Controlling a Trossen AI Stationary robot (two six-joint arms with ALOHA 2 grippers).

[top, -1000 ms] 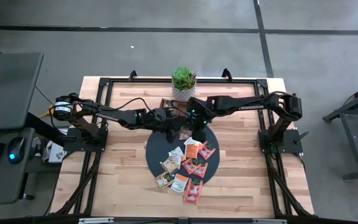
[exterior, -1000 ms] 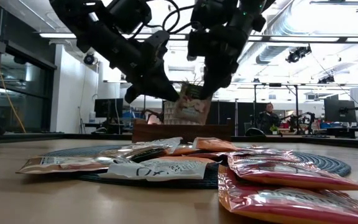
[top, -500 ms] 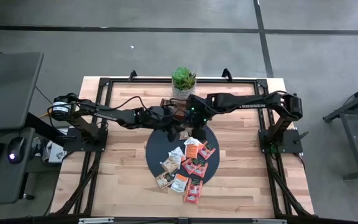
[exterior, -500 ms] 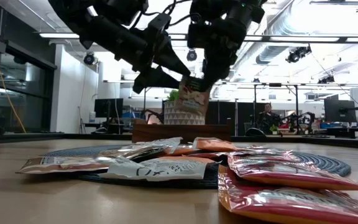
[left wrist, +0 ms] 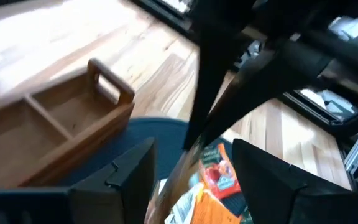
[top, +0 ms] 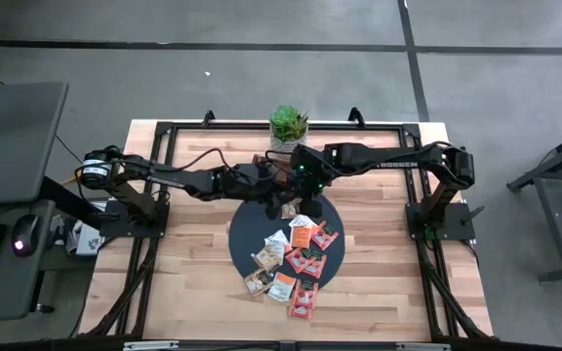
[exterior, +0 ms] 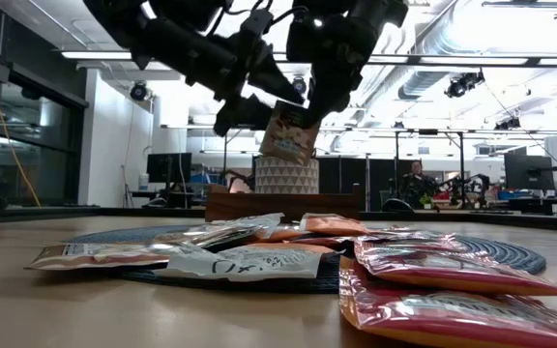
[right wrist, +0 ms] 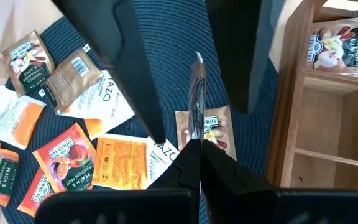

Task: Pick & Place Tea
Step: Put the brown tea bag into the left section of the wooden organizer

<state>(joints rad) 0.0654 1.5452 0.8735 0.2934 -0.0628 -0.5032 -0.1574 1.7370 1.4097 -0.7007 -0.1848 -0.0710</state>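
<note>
A tan-brown tea sachet [exterior: 288, 137] hangs in the air over the dark round mat [top: 250, 229], with my right gripper [right wrist: 197, 149] shut on it. My left gripper [left wrist: 191, 158] is open; its two fingers stand on either side of the sachet's faces without touching. Several more orange-red, tan and white sachets [top: 296, 258] lie flat on the mat's near half. One sachet [right wrist: 337, 43] lies in a compartment of the wooden tray [right wrist: 291, 118]. My right gripper pinches the sachet's upper edge [right wrist: 196, 127] between its two fingers, coming from above and pointing down. The sachet hangs below the fingers, slightly tilted and clear of the mat. In the right wrist view it shows edge-on.
The wooden compartment tray [left wrist: 55, 121] sits at the mat's far edge, with a potted plant [top: 288, 127] behind it. Bare wooden tabletop [top: 174, 273] lies left and right of the mat. A person shows in the room far behind the table.
My left gripper has opened and let go of the tan sachet, its fingers now spread beside it. My right gripper has stayed shut on the sachet and carried it upward and a little toward the table's left; the sachet hangs higher and more tilted.
</note>
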